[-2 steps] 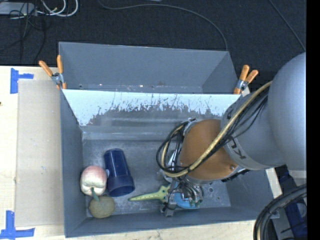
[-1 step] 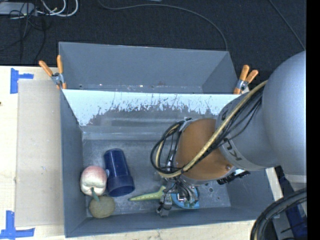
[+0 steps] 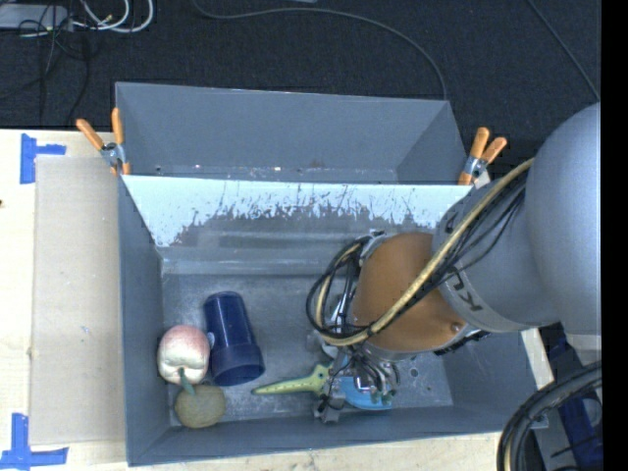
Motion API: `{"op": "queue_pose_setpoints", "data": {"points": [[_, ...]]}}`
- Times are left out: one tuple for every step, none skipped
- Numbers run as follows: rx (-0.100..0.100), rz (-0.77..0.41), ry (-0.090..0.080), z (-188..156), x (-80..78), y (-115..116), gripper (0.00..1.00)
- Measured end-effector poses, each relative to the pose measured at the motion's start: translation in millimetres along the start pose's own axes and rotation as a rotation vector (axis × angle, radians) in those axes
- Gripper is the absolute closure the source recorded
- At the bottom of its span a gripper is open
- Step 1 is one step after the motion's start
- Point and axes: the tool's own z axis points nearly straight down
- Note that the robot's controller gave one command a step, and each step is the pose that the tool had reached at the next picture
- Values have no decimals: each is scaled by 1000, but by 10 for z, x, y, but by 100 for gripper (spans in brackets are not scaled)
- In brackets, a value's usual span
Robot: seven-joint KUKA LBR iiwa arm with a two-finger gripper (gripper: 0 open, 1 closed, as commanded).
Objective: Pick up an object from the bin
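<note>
- My pincer (image 3: 355, 389) is down on the floor of the bin (image 3: 294, 145), to the right of the dark blue cup (image 3: 232, 340) and nearer the front wall than the cup's middle. My orange wrist cover (image 3: 402, 292) and looped cables (image 3: 334, 297) hang over it, so I cannot tell whether it is wide or narrow.
- Right under the pincer lies a small light-blue thing (image 3: 371, 397). It is mostly hidden, so I cannot tell its shape or which way it points.
- A slim yellow-green stick-like thing (image 3: 287, 386) lies flat between the cup and my pincer. Its long axis runs left to right, rising slightly toward the pincer. The pale thin tip points at the cup's front end, and the greener, thicker end reaches the pincer's left side.
- The cup lies on its side, its long axis running from the back wall toward the front, leaning a little.
- Touching the cup's left side is a pink-and-white apple-shaped thing (image 3: 184, 353). Just in front of that sits an olive-brown round thing (image 3: 200, 406), to the cup's front left.
</note>
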Motion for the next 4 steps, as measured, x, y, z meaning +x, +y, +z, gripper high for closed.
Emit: {"op": "queue_pose_setpoints", "data": {"points": [[5,157,18,-24,109,-114,100],[4,160,18,-24,109,-114,100],[4,157,17,-704,85,-112,100],[4,158,13,-571,81,-111,100]]}}
